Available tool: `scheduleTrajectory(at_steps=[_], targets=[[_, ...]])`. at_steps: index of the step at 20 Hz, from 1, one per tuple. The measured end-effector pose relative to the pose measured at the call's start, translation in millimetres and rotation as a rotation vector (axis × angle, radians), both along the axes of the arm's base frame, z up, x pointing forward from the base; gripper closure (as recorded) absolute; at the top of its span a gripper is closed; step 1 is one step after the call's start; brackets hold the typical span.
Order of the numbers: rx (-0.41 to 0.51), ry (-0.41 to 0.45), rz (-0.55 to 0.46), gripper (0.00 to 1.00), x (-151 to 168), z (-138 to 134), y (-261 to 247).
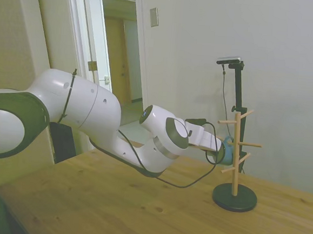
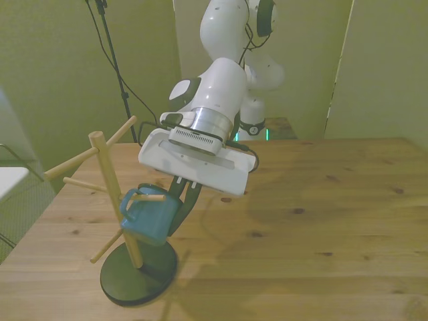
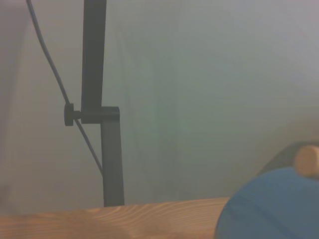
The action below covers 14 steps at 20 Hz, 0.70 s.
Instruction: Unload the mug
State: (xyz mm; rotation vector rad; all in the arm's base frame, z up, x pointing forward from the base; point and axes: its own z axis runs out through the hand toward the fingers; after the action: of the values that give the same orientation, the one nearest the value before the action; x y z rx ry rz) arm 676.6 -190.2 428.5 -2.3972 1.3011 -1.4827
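Right now my gripper [image 2: 179,200] seems clamped on the mug [image 2: 150,214], which hangs by its handle on a peg [image 2: 152,196] of the wooden mug tree [image 2: 107,175], peg pointing outward from the post toward me.

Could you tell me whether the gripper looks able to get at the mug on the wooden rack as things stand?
Probably yes: the gripper is already at the mug, which hangs on a peg of the rack, with nothing between them.
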Motion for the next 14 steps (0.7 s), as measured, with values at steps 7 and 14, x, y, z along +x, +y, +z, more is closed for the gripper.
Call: scheduleTrajectory(at_steps=[7,14], targets=[[-0.026,-0.001,0.027,1.00,-12.9,3.9,21.8],[-0.057,-0.007,0.069,1.00,-12.9,3.9,51.1]])
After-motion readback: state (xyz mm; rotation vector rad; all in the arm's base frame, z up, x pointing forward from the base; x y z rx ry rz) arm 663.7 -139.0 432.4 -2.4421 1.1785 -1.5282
